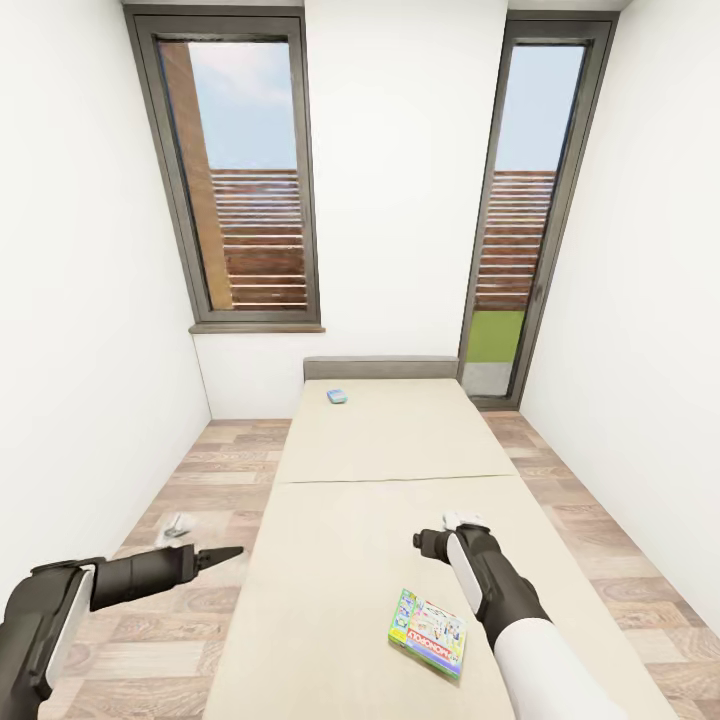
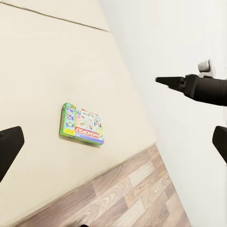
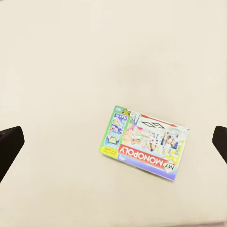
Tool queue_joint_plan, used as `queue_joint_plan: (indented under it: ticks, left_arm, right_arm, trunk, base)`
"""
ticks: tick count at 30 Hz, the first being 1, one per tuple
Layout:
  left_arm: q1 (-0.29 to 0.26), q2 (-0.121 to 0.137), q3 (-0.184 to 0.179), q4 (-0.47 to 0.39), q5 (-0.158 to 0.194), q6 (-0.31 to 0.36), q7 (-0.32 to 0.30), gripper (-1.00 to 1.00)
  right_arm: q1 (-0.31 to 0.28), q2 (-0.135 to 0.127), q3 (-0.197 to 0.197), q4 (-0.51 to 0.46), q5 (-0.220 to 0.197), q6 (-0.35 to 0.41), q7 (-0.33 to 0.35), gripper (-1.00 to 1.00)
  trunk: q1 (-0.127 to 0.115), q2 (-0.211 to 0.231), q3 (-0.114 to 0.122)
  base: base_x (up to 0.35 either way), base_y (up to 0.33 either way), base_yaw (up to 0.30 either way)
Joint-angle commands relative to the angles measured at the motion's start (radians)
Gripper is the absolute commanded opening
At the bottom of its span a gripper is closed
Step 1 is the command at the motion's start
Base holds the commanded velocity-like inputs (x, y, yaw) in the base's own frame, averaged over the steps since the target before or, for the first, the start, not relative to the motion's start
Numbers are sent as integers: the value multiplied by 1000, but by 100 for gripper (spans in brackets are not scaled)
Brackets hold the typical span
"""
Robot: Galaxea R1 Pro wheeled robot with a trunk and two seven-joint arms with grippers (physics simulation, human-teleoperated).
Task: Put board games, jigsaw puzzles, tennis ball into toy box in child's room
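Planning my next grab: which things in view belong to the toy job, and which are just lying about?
Job: near board game on the bed; far board game near the headboard.

Lying about: nothing that I can see.

Bright even daylight w/ faint shadows, sharp renders, wide-angle stretch at edges.

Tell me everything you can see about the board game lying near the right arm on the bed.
The board game is a thin flat rectangular box with a busy printed cover: green edge, white middle, a red band reading MONOPOLY. It lies flat and closed on the cream bed, turned askew, near the foot end. Nothing touches it; the right gripper hovers apart from it, fingers spread.
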Motion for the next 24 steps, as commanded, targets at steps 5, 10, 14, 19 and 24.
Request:
queue_joint_plan:
  ticks: [5, 10, 14, 19, 24]
  left_arm:
    - [-2, 3, 7, -4, 2, 11, -22, 100]
    - [-2, 4, 8, -5, 2, 11, -28, 100]
    - [-3, 12, 9, -5, 3, 11, -31, 100]
    - [-3, 20, 10, -5, 4, 11, -40, 100]
    - [-3, 32, 10, -5, 3, 11, -105, 100]
  right_arm:
    - [-1, -1, -2, -2, -7, 8, -5, 100]
    - [-1, -2, -2, -1, -7, 8, -6, 100]
    - [-1, 0, -2, 0, -7, 9, -7, 100]
    - [-1, 1, -2, 0, -7, 10, -6, 100]
    - [-1, 2, -2, 0, -7, 9, -6, 100]
  trunk:
    - [1, -2, -2]
    - [1, -2, -2]
    - [1, -2, -2]
    - [1, -2, -3]
    - [1, -2, -7]
  base:
    - [0, 0, 0]
    - [0, 0, 0]
    - [0, 0, 0]
    - [0, 0, 0]
    - [0, 0, 0]
